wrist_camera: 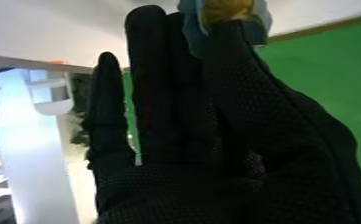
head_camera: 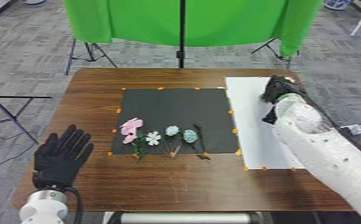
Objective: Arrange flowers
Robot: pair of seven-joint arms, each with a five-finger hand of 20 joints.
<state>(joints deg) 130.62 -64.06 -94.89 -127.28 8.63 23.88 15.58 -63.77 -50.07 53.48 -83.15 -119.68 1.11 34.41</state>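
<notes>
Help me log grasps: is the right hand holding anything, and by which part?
A blue flower, pinched by its bloom between thumb and fingers of the right hand.

Brown wooden table (head_camera: 159, 192); on it black sheet (head_camera: 176, 112), white sheet (head_camera: 255, 112) beside it, orange bits (head_camera: 235, 131) along edges.
</notes>
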